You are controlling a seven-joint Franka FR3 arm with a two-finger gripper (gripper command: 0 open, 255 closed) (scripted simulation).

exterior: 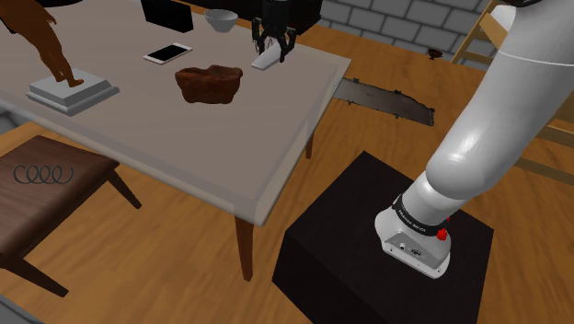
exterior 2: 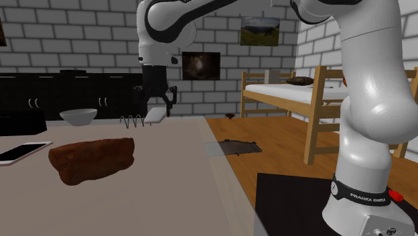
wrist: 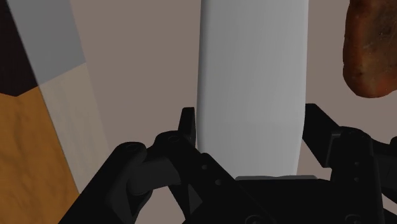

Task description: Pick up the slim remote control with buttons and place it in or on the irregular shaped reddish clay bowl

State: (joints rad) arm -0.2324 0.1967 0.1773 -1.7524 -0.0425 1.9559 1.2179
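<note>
- At the far side of the desk (exterior: 276, 156), the claw (exterior: 274, 44) is clamped across the width of the plain white remote (wrist: 248, 76). In the wrist view, one black finger presses each long edge.
- The grasp looks made. I cannot tell whether the remote is clear of the desk or still touching it.
- Still to do: carry the remote to the reddish bowl (exterior: 210, 83) and set it down there. The bowl holds nothing yet.
- The bowl sits near the remote, towards the shoulder view's lower left, with bare desk between them.
- A phone (exterior: 167, 52) and a small grey bowl (exterior: 221, 20) lie farther towards that view's left. A brown figure (exterior: 51, 41) on a grey base stands well apart.
- Nothing blocks the short carry. The bowl's uneven rim may leave the long remote resting tilted.
</note>
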